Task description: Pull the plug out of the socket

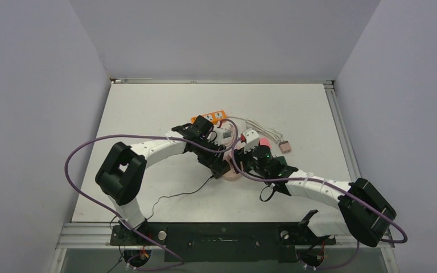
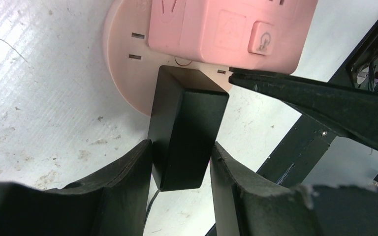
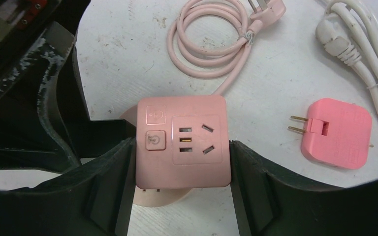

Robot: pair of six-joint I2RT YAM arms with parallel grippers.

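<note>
I'm looking at a scuffed white table [image 1: 148, 114] with pale grey walls [image 1: 222, 34] around it. At mid-table, my left gripper [image 2: 181, 162] is clamped on the black plug [image 2: 189, 128], which is seated in the pink socket [image 3: 181, 123]. My right gripper [image 3: 182, 147] squeezes the socket's cube from both sides.

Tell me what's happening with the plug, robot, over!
Left gripper shut on black plug. Right gripper shut on pink socket. Plug not yet out. Nothing seen blocking.
</note>
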